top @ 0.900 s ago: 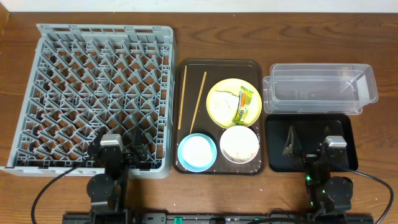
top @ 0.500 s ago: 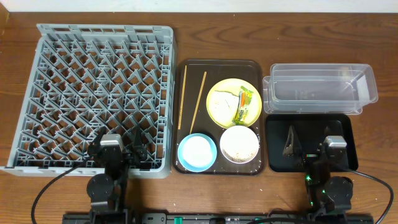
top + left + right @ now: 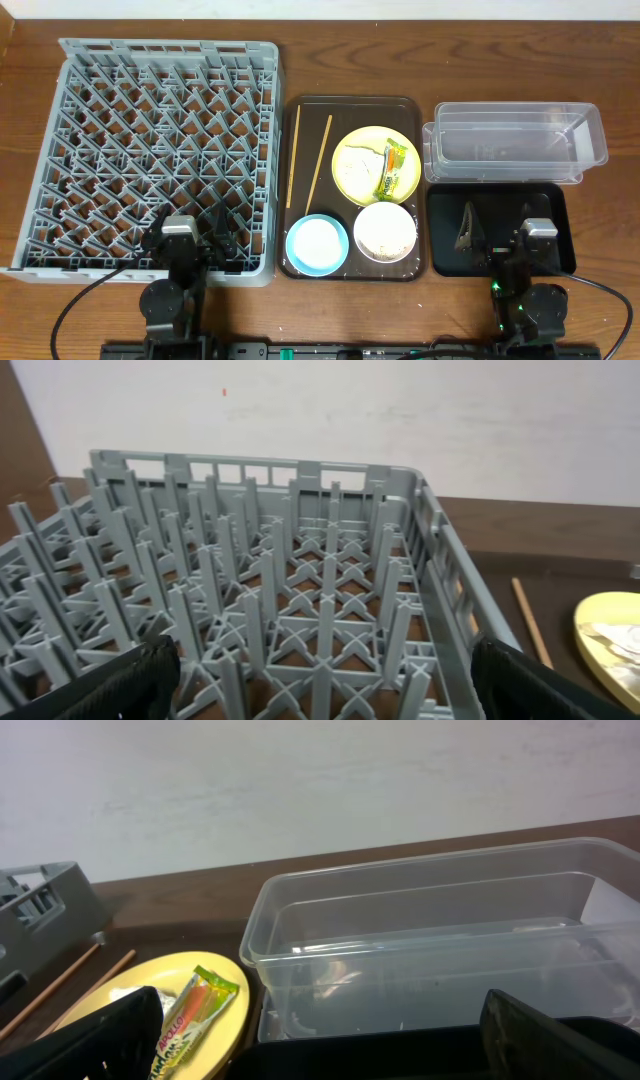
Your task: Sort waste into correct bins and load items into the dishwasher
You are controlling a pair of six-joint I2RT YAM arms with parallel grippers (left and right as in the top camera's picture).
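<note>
"Either arm holding anything?"

"No. The left gripper (image 3: 320, 685) has its jaws wide apart and bare, low at the near edge of the dish rack (image 3: 170, 46). The right gripper (image 3: 320, 1035) is spread the same way over the black tray (image 3: 500, 200)."

"So what's done?"

"Nothing, I'd say. The rack has no dishes, and the clear tub (image 3: 515, 106) and the black tray have no waste."

"Where is it all?"

"On the brown tray (image 3: 300, 105) between them. 2 chopsticks (image 3: 294, 155) lie along its left side. The yellow plate (image 3: 350, 185) carries the wrapper (image 3: 393, 170) and the crumpled paper (image 3: 362, 160). The blue bowl (image 3: 292, 243) and the white bowl (image 3: 385, 206) are side by side at the near end, with what look like grains in the white one. I can't spot a cup."
</note>
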